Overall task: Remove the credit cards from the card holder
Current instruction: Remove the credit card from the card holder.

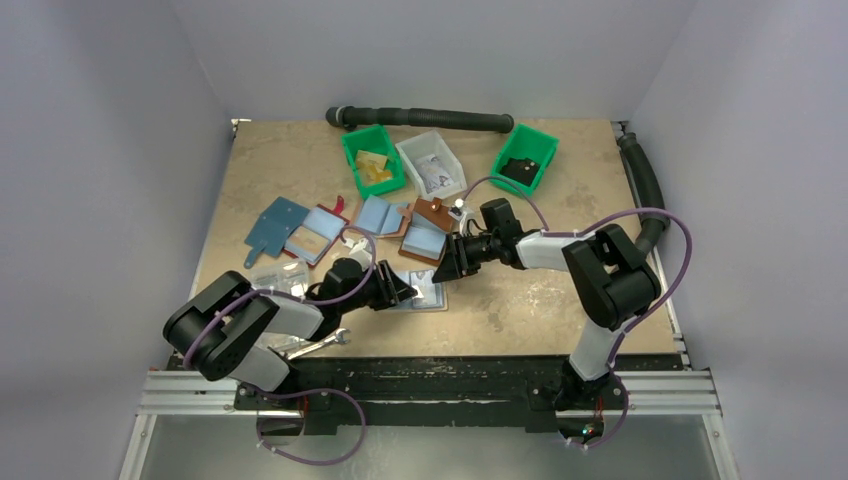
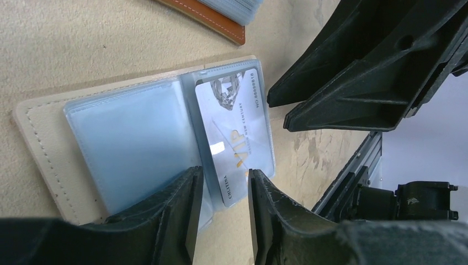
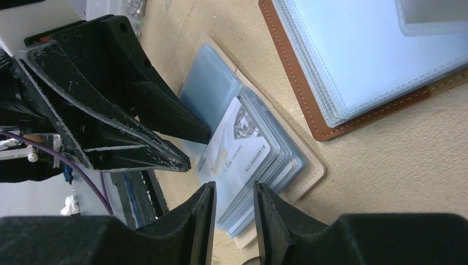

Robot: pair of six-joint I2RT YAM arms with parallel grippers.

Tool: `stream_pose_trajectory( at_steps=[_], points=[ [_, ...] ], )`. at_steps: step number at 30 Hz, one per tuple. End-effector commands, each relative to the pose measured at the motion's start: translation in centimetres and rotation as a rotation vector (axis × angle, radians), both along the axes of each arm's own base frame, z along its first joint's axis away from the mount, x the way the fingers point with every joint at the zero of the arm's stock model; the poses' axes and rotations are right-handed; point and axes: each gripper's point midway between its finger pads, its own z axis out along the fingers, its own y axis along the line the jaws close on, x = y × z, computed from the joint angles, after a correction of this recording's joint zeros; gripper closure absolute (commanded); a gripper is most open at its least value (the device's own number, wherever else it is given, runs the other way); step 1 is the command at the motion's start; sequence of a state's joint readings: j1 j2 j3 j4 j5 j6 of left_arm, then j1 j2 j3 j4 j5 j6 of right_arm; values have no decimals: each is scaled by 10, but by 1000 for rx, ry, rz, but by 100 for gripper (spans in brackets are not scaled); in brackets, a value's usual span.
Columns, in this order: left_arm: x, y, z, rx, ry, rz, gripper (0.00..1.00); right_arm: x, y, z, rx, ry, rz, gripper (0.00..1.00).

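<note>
The card holder (image 1: 428,292) lies open on the table, a beige-rimmed booklet (image 2: 38,143) of clear sleeves (image 3: 309,176). A white credit card (image 2: 234,132) marked VIP sits in one sleeve (image 3: 237,154). My left gripper (image 2: 223,193) is open, its jaws on either side of the card's near edge, not closed on it. My right gripper (image 3: 234,207) is open too, over the edge of the sleeve stack. The two grippers face each other across the holder, left (image 1: 405,292) and right (image 1: 447,268). No dark grey card shows.
Brown wallets with blue lining (image 1: 425,235) lie just beyond the holder (image 3: 359,66). A blue wallet (image 1: 275,228) and a clear box (image 1: 280,275) sit to the left. Two green bins (image 1: 372,160), (image 1: 525,158) and a white bin (image 1: 430,165) stand at the back. A wrench (image 1: 320,345) lies near the front edge.
</note>
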State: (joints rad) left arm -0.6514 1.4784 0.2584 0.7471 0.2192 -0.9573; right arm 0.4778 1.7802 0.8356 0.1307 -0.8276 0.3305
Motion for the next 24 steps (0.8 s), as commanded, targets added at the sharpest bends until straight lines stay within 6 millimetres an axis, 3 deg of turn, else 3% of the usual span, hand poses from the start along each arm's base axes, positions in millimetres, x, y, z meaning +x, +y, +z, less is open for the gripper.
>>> stream_pose_trajectory(
  at_steps=[1, 16, 20, 24],
  points=[
    [10, -8, 10, -9, -51, -9, 62, 9, 7, 7, 12, -22, -7, 61],
    [7, -13, 5, -18, -34, -30, 66, 4, 10, 6, 31, 15, 8, 63],
    [6, -15, 5, -20, -31, -36, 66, 1, 13, 10, 51, 21, 25, 72],
    [6, -16, 4, -22, -31, -42, 67, -3, 15, 15, 78, 26, 50, 74]
  ],
)
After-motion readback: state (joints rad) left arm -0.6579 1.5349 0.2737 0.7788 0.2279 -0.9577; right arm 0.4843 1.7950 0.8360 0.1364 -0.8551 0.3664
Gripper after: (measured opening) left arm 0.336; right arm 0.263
